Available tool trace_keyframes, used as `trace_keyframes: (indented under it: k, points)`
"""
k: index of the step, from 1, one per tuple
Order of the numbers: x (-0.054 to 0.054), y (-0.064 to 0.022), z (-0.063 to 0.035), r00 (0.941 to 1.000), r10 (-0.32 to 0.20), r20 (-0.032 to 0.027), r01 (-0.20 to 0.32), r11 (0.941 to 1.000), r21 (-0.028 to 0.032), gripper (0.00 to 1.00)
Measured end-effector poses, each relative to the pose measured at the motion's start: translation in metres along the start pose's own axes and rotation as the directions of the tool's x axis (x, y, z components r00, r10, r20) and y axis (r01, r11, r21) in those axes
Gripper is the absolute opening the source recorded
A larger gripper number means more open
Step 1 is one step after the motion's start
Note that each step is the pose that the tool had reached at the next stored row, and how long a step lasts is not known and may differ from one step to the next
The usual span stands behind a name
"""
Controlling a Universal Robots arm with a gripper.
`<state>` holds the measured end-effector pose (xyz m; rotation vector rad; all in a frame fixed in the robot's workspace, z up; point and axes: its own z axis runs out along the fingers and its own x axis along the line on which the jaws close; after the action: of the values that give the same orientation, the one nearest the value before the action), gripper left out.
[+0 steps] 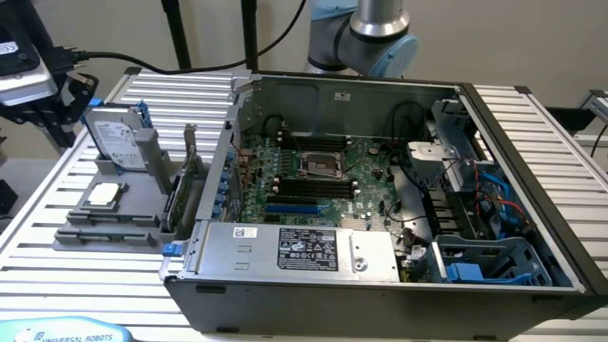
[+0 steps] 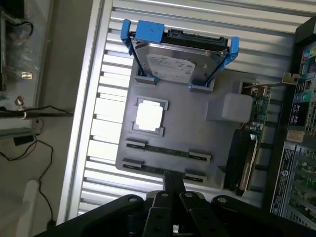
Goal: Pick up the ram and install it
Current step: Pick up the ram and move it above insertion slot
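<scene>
Two ram sticks lie edge-up in the slots of a grey holder tray point(image 2: 197, 128): one ram stick point(image 2: 168, 150) sits nearer the CPU, the other ram stick point(image 2: 155, 169) runs along the tray's edge. In the exterior view the ram point(image 1: 107, 217) shows at the near end of the tray point(image 1: 142, 206), on that view's left. My gripper point(image 2: 173, 181) hangs above the tray, fingers pressed together and shut on nothing, its tips over the outer stick. It appears as a black body point(image 1: 57, 114) at the exterior view's upper left, well above the tray.
The tray also holds a hard drive point(image 2: 177, 64) in a blue frame, a CPU point(image 2: 148, 116) and an upright expansion card point(image 2: 247, 148). The open computer case point(image 1: 380, 306) stands beside it, with black memory slots point(image 1: 314, 187) on the motherboard near the CPU socket point(image 1: 318, 165).
</scene>
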<state>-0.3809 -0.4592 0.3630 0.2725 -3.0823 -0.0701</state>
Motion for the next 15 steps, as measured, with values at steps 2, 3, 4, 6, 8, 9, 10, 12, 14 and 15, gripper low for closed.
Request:
trace_keyframes:
  k: [2,3,4,6,8,9,10,12,14,15]
  points:
    - [0.0000,0.0000,0.0003,0.9994,-0.036,-0.0017,0.036,0.9994,0.0014,0.11]
    - [0.0000,0.0000,0.0004,0.9985,-0.054,-0.0027,0.054,0.9985,0.0022,0.11]
    - [-0.0001,0.0000,0.0006,0.9974,-0.072,-0.0036,0.072,0.9974,0.0029,0.11]
    - [-0.0001,0.0000,0.0010,0.9940,-0.109,-0.0056,0.109,0.9940,0.0043,0.11]
    - [-0.0001,-0.0001,0.0013,0.9894,-0.145,-0.0076,0.145,0.9894,0.0056,0.11]
    - [-0.0001,-0.0001,0.0015,0.9867,-0.162,-0.0085,0.163,0.9867,0.0062,0.11]
    - [-0.0001,-0.0001,0.0016,0.9836,-0.180,-0.0095,0.180,0.9836,0.0068,0.11]
    - [-0.0001,-0.0001,0.0020,0.9761,-0.217,-0.0116,0.217,0.9762,0.0080,0.11]
    - [-0.0001,-0.0001,0.0023,0.9678,-0.251,-0.0136,0.251,0.9678,0.0090,0.11]
    - [-0.0001,-0.0001,0.0025,0.9630,-0.269,-0.0148,0.269,0.9630,0.0096,0.11]
